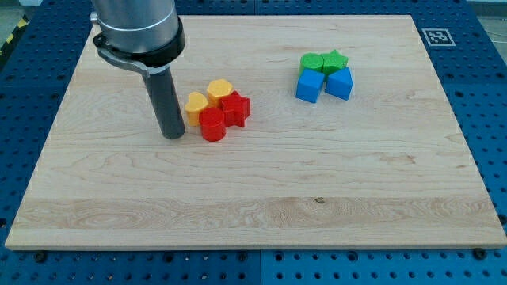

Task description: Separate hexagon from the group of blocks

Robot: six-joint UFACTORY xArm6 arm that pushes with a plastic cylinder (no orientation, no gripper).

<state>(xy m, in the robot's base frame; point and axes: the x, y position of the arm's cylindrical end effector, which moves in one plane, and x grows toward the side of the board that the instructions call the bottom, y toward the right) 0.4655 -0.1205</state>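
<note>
Wooden board on blue pegboard table. My tip down on board, bare rod, no gripper to open or close. Tip just left of red round block, small gap. Red star block touching it. Yellow hexagon, six-sided, glossy, packed against yellow block in same cluster. Farther right, well apart: two blue blocks, green block, green star.

counter: light wood board
just left of board's centre: two yellow blocks, two red blocks, touching
upper part of board, right of centre: two green blocks, two blue blocks, touching
</note>
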